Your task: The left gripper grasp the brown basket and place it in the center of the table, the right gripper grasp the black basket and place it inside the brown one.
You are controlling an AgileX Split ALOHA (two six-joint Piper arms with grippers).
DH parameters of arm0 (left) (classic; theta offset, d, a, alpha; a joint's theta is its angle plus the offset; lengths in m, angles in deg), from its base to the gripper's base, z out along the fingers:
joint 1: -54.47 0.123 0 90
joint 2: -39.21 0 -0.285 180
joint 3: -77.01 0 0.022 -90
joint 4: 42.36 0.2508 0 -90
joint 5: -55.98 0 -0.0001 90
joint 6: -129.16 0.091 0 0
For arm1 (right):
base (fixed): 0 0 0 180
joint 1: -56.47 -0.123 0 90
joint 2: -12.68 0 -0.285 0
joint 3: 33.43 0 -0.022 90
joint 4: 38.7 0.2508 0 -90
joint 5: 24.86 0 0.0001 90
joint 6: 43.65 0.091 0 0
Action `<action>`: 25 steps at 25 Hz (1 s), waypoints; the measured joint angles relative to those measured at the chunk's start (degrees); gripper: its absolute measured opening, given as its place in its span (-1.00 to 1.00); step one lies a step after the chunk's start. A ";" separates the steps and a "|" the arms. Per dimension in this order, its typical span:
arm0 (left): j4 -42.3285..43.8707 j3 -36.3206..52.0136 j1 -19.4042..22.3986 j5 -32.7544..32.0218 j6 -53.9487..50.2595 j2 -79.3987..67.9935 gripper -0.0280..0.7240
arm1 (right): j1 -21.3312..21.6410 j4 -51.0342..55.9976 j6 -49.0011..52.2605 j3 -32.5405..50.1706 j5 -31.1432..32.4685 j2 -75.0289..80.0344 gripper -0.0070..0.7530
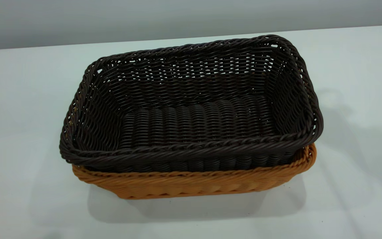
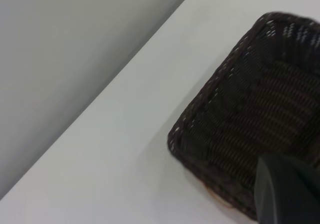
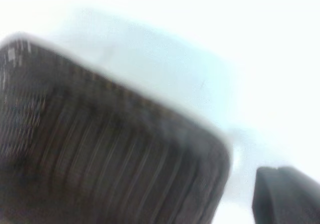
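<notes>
Gripper states: both empty, cannot tell if open or closed — black basket (image 1: 191,109) nests lengthwise in brown basket (image 1: 194,184), left-right.

Plain pale grey wall (image 1: 111,20) behind the far edge of the white table (image 1: 22,99), soft even light.

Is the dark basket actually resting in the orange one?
Touching. The exterior view shows the black basket nested inside the brown basket, rims meeting.

The black basket (image 2: 260,119) (one corner showing) rests in the brown basket.
</notes>
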 joint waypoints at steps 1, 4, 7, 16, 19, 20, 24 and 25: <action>0.55 0.84 0.00 0.00 -0.85 0.99 -0.93 | -0.64 -0.92 0.26 0.72 -2.04 -1.93 -0.98; 1.94 3.50 0.00 -0.76 -4.14 3.59 -0.93 | -3.17 -4.68 1.86 3.59 -6.94 -7.50 -0.98; 1.94 5.37 0.00 -2.70 -7.28 5.75 -0.93 | -6.66 -9.62 3.82 7.27 -9.70 -13.17 -0.98; 1.35 12.97 0.00 -5.13 -10.91 13.94 -0.93 | -13.98 -15.32 4.79 22.64 -12.14 -31.78 -0.98; 1.35 16.13 0.00 -5.20 -11.99 16.84 -0.93 | -13.98 -15.64 4.62 29.28 -11.59 -37.95 -0.98; 1.19 17.19 0.00 -5.30 -12.60 17.89 -0.93 | -13.98 -15.49 4.65 31.80 -10.93 -40.18 -0.98; -1.73 20.28 0.00 -6.66 -13.79 21.66 -0.93 | -13.98 -15.00 4.60 42.11 -8.14 -49.35 -0.98; -2.62 20.78 0.00 -7.01 -13.79 22.44 -0.93 | -13.98 -14.95 4.59 44.37 -7.45 -51.50 -0.98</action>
